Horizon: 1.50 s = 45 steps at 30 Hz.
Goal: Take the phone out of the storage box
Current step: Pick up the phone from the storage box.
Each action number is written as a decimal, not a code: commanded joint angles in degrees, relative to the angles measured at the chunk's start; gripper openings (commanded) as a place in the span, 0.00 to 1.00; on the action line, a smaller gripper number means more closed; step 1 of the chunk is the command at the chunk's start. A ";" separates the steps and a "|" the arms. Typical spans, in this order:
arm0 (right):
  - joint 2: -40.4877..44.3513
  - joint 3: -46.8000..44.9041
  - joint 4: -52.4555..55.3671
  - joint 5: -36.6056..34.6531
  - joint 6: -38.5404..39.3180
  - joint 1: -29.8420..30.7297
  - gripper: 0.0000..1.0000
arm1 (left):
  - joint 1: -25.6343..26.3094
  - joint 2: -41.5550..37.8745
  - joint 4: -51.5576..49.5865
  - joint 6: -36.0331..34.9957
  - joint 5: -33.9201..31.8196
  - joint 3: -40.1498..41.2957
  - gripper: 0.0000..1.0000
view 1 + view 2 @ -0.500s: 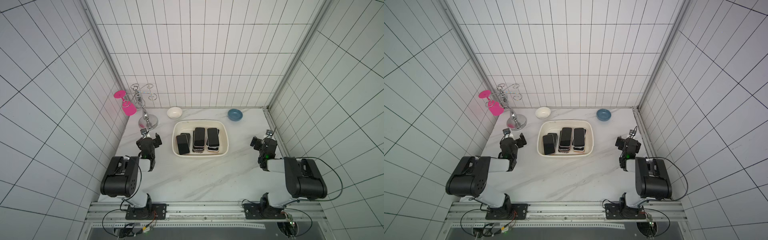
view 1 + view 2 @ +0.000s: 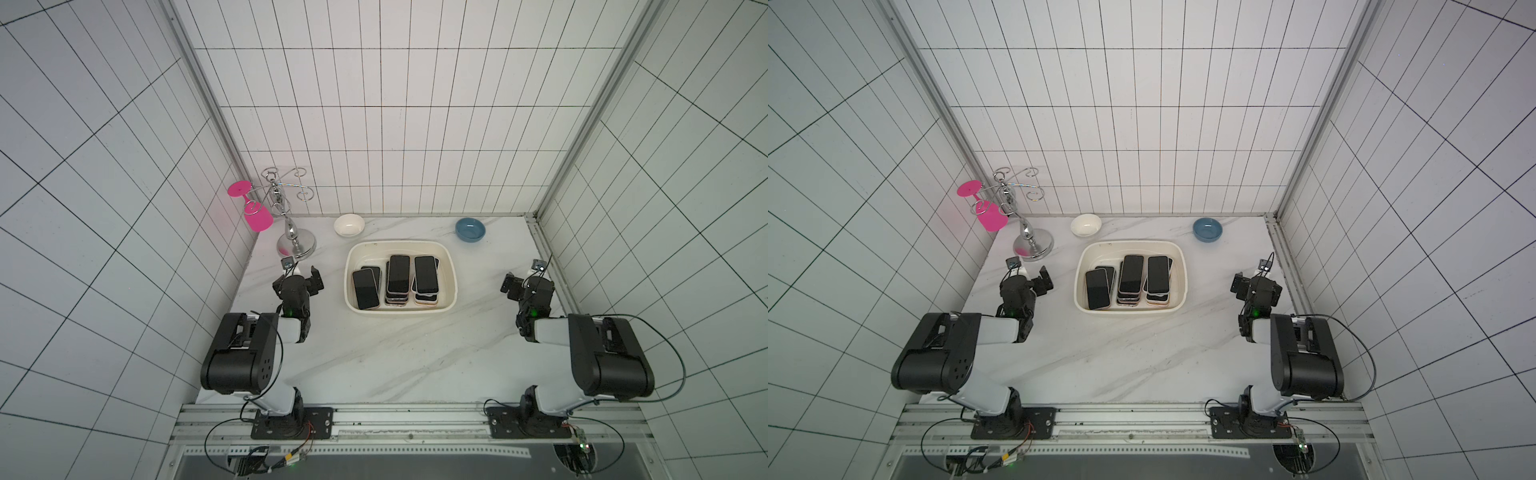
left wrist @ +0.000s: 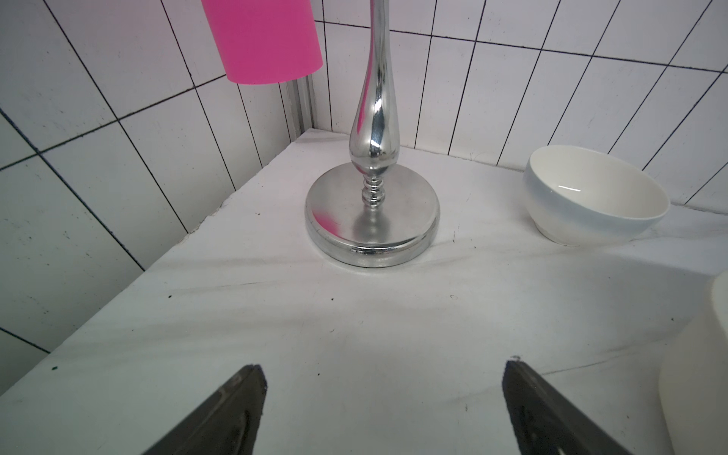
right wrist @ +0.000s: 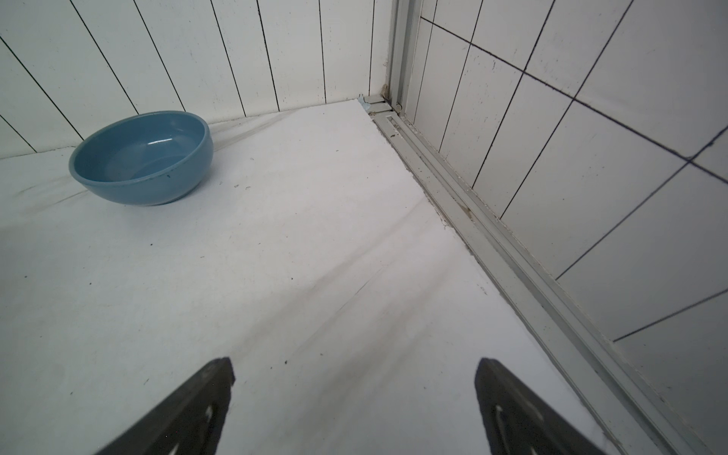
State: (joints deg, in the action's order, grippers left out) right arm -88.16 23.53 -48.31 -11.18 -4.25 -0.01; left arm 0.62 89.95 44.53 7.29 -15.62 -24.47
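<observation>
The left gripper (image 3: pixel 384 367) and right gripper (image 4: pixel 354 363) sit low on either side of the storage box (image 2: pixel 399 242), jaws spread wide and empty — a ready stance, I judge, since the phones lie screen-up inside it, untouched

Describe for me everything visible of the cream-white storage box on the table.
The storage box is a shallow cream-white tub, seemingly plastic, rectangular with rounded corners and a flared rim. It sits upright on the marble-patterned table, centred across it, toward its far edge. Dark-screened phones lie inside in three piles. Nothing else touches it.
</observation>
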 commanded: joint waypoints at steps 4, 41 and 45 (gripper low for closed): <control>14.03 13.02 34.00 -5.64 -6.53 -0.22 0.99 | 9.30 -14.18 -33.52 1.56 -15.91 -17.26 0.98; 4.84 45.46 81.27 12.23 -10.47 11.35 0.99 | 28.03 25.17 -101.77 37.67 8.32 -67.32 0.98; 4.65 45.26 81.19 12.23 -10.16 11.39 0.99 | 27.95 25.17 -101.58 36.85 7.75 -66.09 0.98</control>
State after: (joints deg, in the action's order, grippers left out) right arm -82.83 67.66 31.73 0.82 -15.09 11.27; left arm 28.82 115.37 -58.61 45.41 -7.81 -91.42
